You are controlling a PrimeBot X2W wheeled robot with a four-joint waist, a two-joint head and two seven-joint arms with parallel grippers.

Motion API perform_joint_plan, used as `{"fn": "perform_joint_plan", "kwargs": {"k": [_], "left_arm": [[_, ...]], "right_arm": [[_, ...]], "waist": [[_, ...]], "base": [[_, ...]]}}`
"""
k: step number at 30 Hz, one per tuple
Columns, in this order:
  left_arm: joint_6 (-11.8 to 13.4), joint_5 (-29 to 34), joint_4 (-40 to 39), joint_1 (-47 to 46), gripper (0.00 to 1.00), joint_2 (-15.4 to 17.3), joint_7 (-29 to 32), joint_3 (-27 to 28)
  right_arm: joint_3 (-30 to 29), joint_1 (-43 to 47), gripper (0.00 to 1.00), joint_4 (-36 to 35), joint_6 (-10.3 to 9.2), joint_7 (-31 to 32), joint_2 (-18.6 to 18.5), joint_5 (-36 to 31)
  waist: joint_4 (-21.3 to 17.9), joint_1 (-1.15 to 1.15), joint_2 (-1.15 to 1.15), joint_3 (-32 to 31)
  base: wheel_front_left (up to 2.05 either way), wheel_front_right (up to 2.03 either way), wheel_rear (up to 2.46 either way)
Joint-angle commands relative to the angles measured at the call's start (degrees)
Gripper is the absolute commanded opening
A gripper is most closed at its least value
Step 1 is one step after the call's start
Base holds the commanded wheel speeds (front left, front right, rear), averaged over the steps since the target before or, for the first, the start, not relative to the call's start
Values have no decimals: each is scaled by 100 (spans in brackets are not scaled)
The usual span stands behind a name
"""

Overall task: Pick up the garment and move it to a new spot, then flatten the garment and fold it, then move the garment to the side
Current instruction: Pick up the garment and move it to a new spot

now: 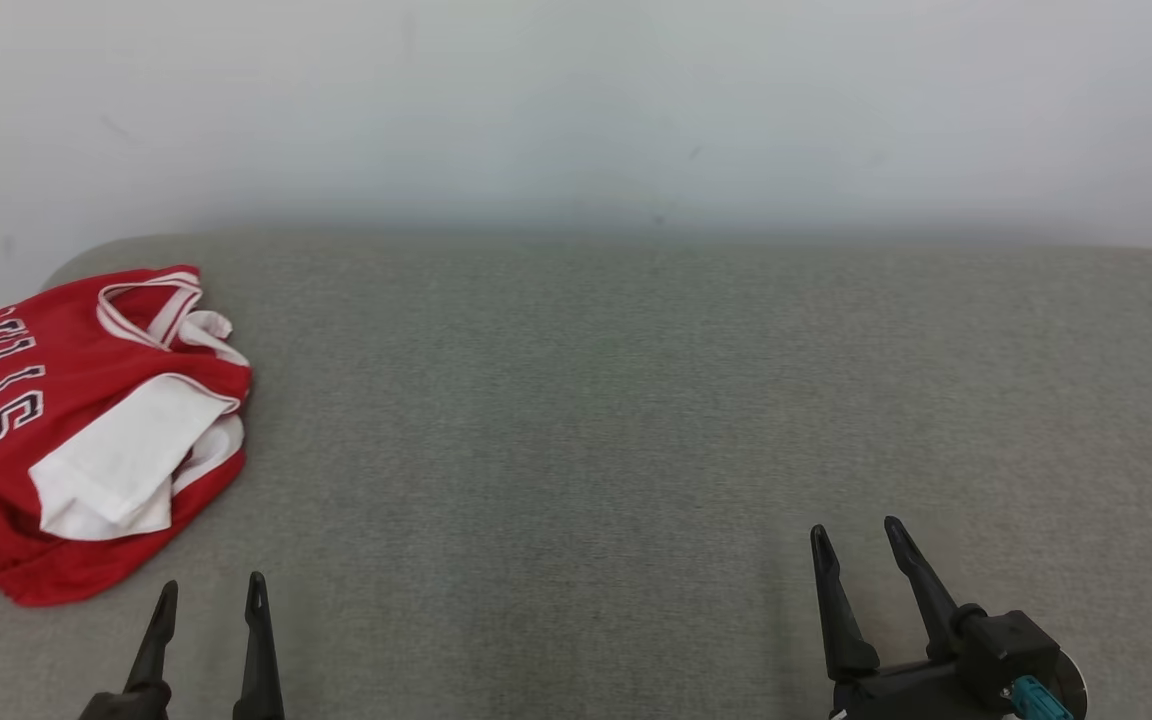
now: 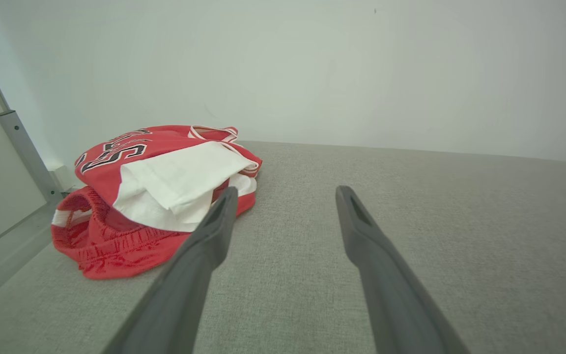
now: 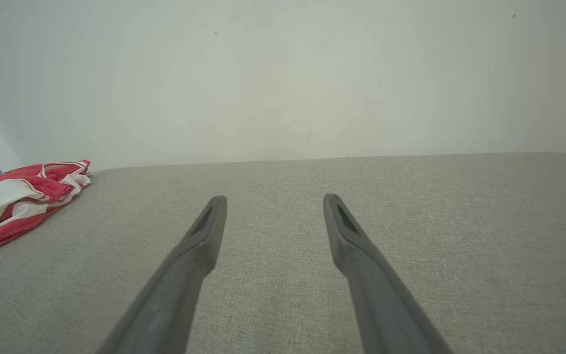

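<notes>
The garment (image 1: 86, 430) is a red jersey with white trim and black-and-white lettering, lying crumpled at the far left of the grey padded surface (image 1: 636, 420). A white part of it is turned up on top. The left wrist view has the garment (image 2: 155, 196) just ahead and left of my left gripper (image 2: 287, 192), which is open and holds nothing. In the head view my left gripper (image 1: 213, 590) sits just below the garment, apart from it. My right gripper (image 1: 854, 532) is open at the lower right, far from the garment (image 3: 17, 206).
A pale wall (image 1: 576, 110) rises directly behind the grey surface. At the far left, beyond the garment, a grey metal post (image 2: 22, 147) and a ledge border the surface. The surface's rounded back corners show at left and right.
</notes>
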Motion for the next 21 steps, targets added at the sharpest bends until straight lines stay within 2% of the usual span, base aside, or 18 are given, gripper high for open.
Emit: {"fn": "perform_joint_plan", "kwargs": {"k": [1,21], "left_arm": [[-29,7,23,4,100,3,-20,23],[303,-130,-120,281,100,0,-20,54]], "right_arm": [[16,45,100,3,-12,-6,10,24],[10,127,100,5,-12,-6,10,-44]], "waist": [[251,0,0,3],[1896,0,0,43]], "base": [[0,0,0],[0,0,0]]}}
